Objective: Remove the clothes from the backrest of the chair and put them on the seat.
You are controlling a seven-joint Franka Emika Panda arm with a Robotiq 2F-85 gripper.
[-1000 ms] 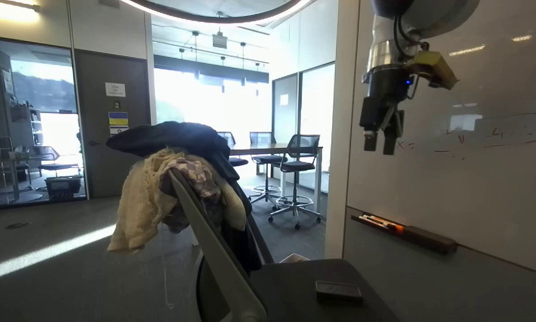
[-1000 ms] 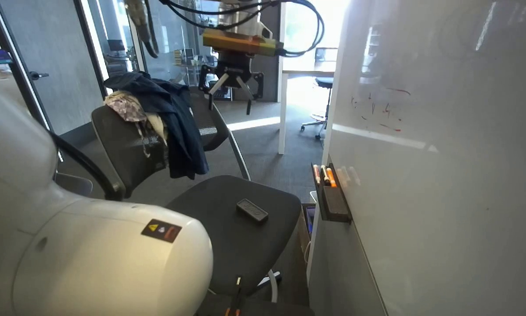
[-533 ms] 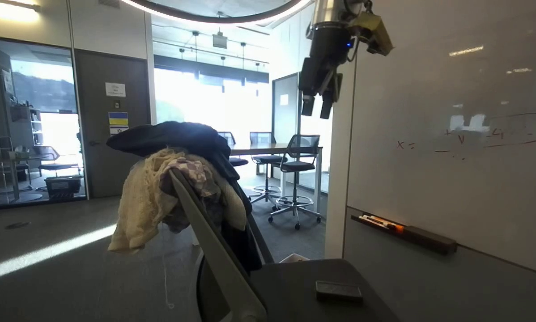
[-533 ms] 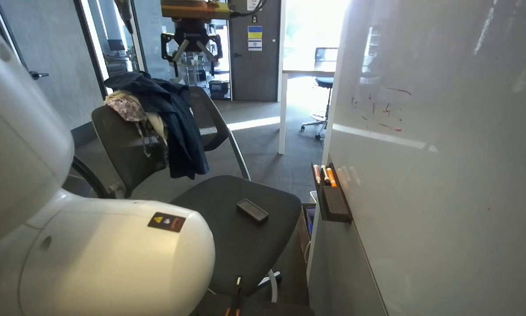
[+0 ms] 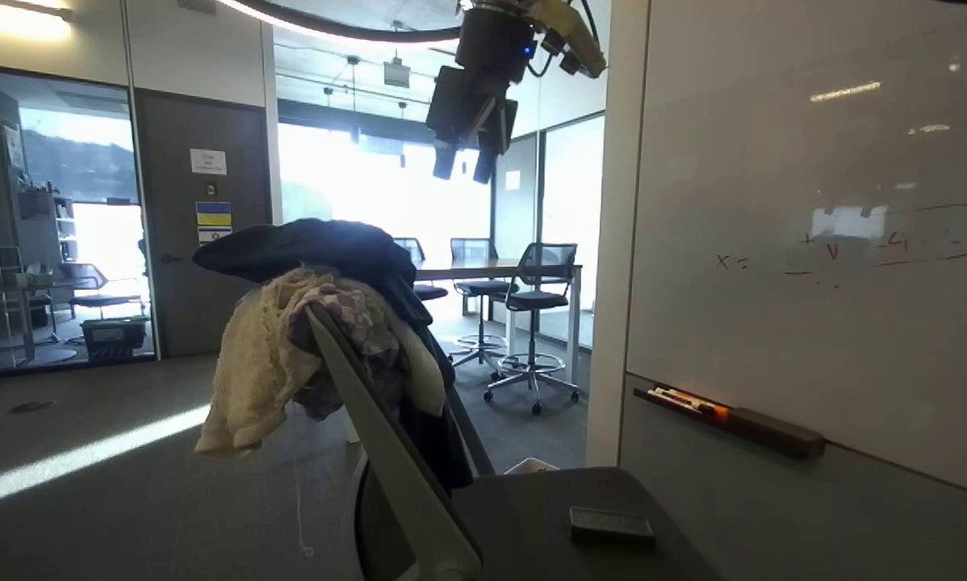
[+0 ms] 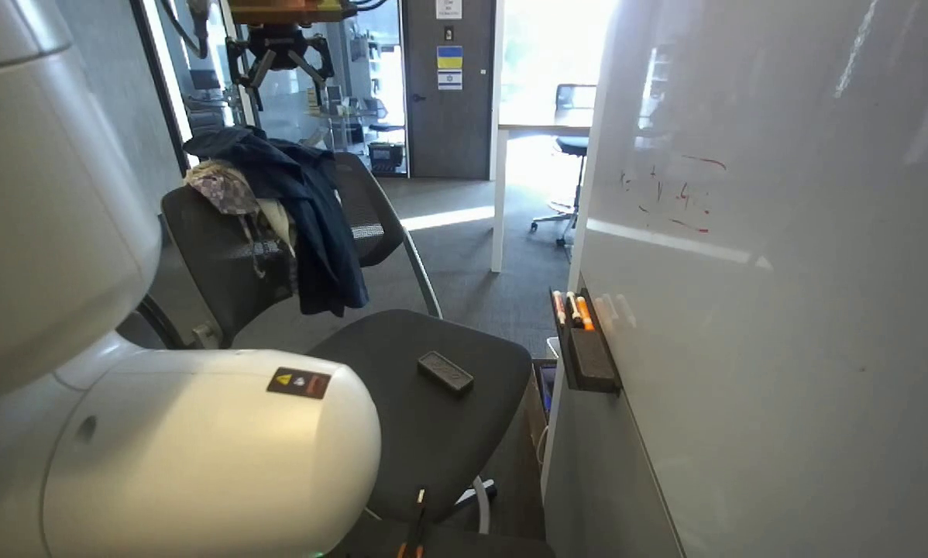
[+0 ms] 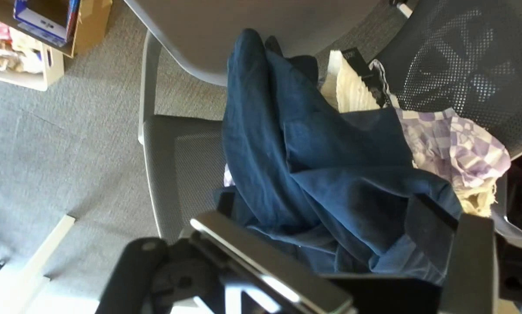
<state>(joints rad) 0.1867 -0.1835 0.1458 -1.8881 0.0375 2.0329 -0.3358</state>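
Note:
The clothes hang over the top of the backrest (image 6: 214, 248). The dark navy jacket (image 5: 314, 246) lies on top and hangs down the front (image 6: 321, 232). The cream garment (image 5: 249, 371) with patterned inner fabric lies under it and hangs behind; its patterned part (image 7: 474, 148) shows in the wrist view. My gripper (image 5: 464, 167) is open and empty, pointing down above the clothes in both exterior views (image 6: 290, 99). In the wrist view the jacket (image 7: 278, 131) lies below and between the spread fingers (image 7: 330, 209). The chair's seat (image 6: 402, 426) is flat and dark.
A dark eraser-like block (image 6: 445, 372) lies on the seat. A whiteboard (image 6: 781, 310) with a marker tray (image 6: 592, 360) stands beside the chair. Boxes (image 7: 91, 26) stand on the floor. A high table and swivel chairs (image 5: 536, 298) are farther back.
My gripper has moved left and up in both exterior views, from over the seat side to above the clothes. It stays open. The clothes and chair have not visibly moved.

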